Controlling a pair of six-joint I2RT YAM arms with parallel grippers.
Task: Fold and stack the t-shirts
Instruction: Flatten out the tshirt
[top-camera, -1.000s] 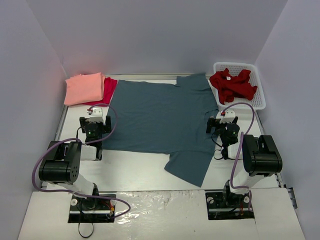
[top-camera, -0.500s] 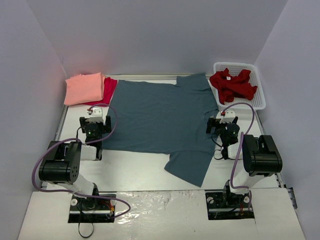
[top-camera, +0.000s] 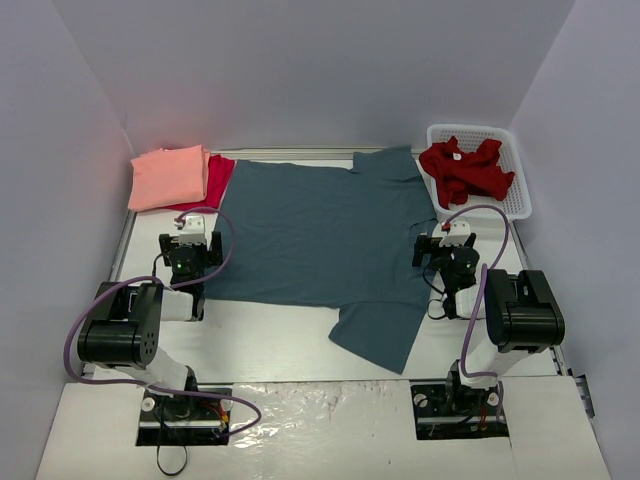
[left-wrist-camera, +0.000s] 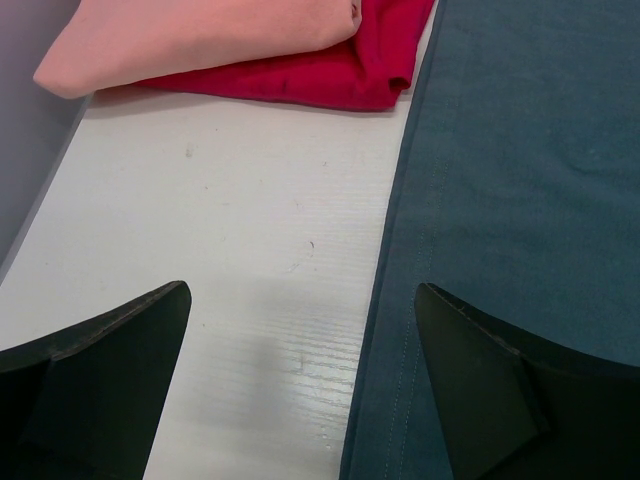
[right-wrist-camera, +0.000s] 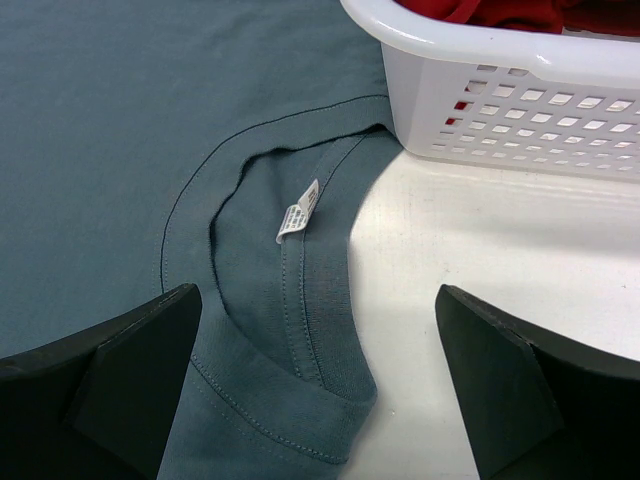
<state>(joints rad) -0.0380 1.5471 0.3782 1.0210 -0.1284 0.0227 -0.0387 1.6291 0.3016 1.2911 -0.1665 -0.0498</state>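
Top cam. Slate-blue shirt (top-camera: 320, 235) spread flat, centre of frame, on white table (top-camera: 280, 330); one sleeve trailing toward lower centre. Upper left: folded pink shirt (top-camera: 168, 177) atop crimson shirt (top-camera: 218, 175), crimson edge just beside blue shirt's corner. Upper right: white basket (top-camera: 518, 200) w/ dark red shirt (top-camera: 465, 170) bunched inside. L gripper (top-camera: 190, 243) low at blue shirt's left edge, R gripper (top-camera: 447, 250) low at its right edge; both spread wide, nothing held.

L wrist cam. Two dark fingers (left-wrist-camera: 100, 380) at bottom corners, far apart, nothing between but table and cloth. Left one over bare table, right one over blue shirt. Stitched hem of blue shirt top centre to bottom centre. Pink on crimson at top left, well apart from fingers.

R wrist cam. Fingers (right-wrist-camera: 110, 380) at bottom corners, wide apart, empty. Between them: blue shirt's collar, white label (right-wrist-camera: 298, 212) inside neckline. Left finger over cloth, right one over bare table. Basket at upper right, shirt edge up against its wall; dark red cloth visible over rim.
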